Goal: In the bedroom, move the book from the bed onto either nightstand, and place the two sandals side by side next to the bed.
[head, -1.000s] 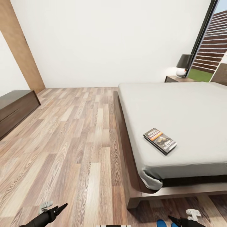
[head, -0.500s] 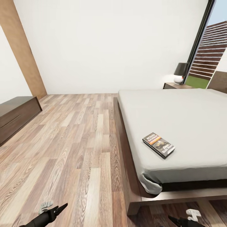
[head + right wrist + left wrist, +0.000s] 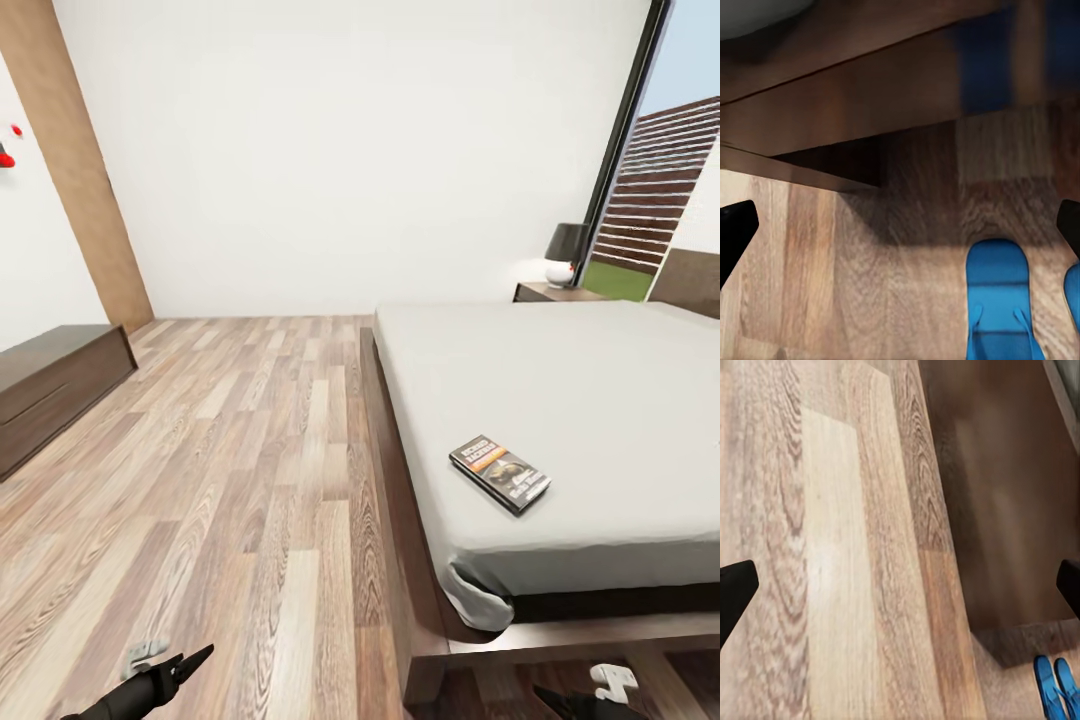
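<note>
Book [image 3: 500, 474] lies flat on the pale mattress of the bed [image 3: 600, 400], close to the foot-end corner and just inside the mattress edge that faces the open floor [image 3: 230, 450]. Cover faces up. Its long axis runs diagonally across the mattress, one short end turned toward the floor-side edge and the far wall, the other toward the near long side of the bed and the robot's right. From the robot, the book sits ahead and to the right, raised on the bed above both arms. The right gripper [image 3: 560, 700], low in the head view in front of the bed's near side rail, is judged the nearer of the two; the left gripper [image 3: 185, 663] hangs over bare floorboards, well apart from the bed. Both wrist views show the finger tips set far apart at opposite edges of the frame, so each gripper stands wide open and carries nothing. The nightstand [image 3: 555, 292] stands beyond the far corner of the bed with a lamp [image 3: 565, 252] on its top, well apart from the book. The two sandals [image 3: 1001, 307] rest on the floor beside the near long side of the bed frame, directly below the right gripper; the left wrist view catches them [image 3: 1056, 684] lying close together, roughly parallel.
</note>
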Motion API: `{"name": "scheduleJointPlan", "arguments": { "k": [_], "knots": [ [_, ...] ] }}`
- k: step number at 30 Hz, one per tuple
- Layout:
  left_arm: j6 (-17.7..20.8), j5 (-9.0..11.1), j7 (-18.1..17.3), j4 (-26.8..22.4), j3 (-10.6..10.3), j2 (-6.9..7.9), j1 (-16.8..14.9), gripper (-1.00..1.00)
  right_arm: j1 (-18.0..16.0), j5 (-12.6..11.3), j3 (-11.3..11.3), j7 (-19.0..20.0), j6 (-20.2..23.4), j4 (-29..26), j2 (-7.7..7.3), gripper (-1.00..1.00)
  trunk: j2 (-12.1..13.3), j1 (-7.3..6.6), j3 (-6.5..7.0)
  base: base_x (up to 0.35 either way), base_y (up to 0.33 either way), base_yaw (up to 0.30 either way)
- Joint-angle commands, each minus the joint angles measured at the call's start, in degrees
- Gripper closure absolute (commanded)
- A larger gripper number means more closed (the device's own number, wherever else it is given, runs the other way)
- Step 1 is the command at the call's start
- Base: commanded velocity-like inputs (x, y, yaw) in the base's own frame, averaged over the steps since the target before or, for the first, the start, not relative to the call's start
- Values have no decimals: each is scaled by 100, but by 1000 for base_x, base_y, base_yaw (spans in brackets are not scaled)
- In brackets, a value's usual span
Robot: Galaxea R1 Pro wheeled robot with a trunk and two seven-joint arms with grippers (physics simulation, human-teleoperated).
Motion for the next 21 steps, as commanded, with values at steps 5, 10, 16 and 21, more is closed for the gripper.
{"name": "scheduleJointPlan", "arguments": {
  "k": [5,10,16,21],
  "knots": [
    [-47,-56,6,8,40,-5,-4,-100,-3,20,-44,36,47,0,4,-100,199,-111,85,0,0,0],
    [-47,-56,9,8,36,-6,-4,-100,-3,20,-41,35,48,2,4,-100,399,-221,175,0,0,0],
    [-47,-56,9,8,35,-6,-4,-100,-4,20,-42,35,46,4,9,-100,640,-352,283,0,0,0],
    [-47,-56,9,8,34,-9,-4,-100,-3,26,-42,35,46,5,11,-100,840,-462,373,0,0,0]
  ]
}}
